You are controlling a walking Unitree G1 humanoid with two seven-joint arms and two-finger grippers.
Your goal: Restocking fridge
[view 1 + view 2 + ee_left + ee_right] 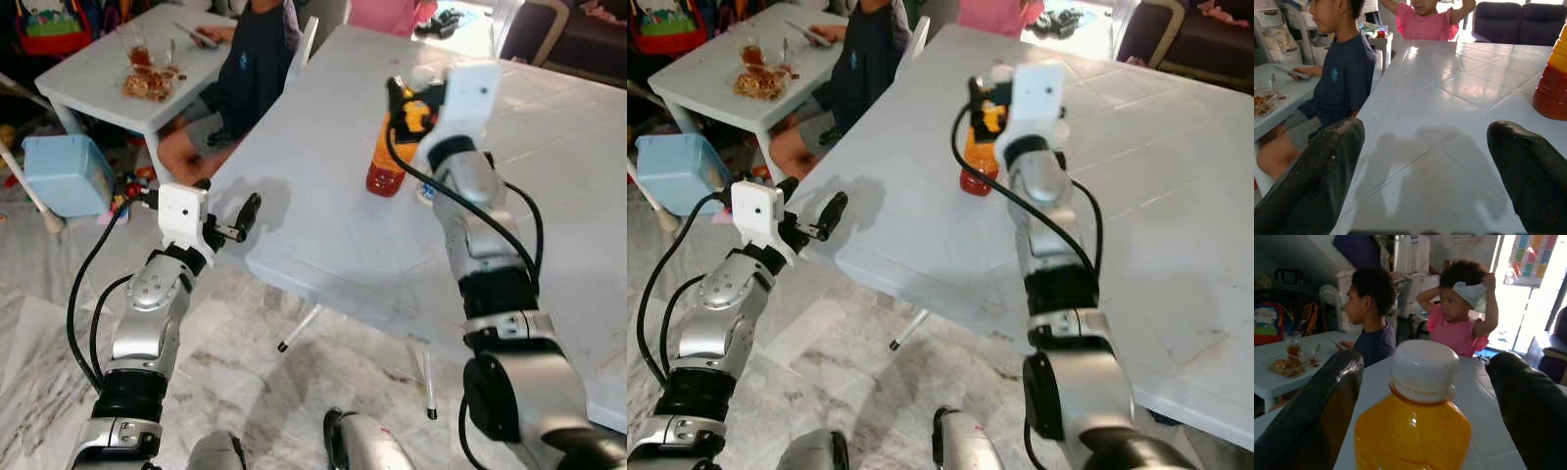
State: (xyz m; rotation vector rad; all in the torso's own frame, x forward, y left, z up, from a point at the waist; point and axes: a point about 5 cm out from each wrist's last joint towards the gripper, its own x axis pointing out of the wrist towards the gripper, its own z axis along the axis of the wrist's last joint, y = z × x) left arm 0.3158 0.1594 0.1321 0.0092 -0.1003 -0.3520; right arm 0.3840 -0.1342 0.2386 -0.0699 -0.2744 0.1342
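Pickup step: right gripper [1425,396], spread wide around juice bottle [1418,416] at table's [323,225] twelve o'clock, must close; left gripper [1425,166] open, empty.

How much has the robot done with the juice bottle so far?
Nothing looks put away yet. The juice bottle stands upright on the white table. Right now the right gripper has its fingers open on either side of the bottle's white cap, not squeezing it. The left gripper waits open at the table's edge. Left to do: grab the bottle and carry it to the fridge.
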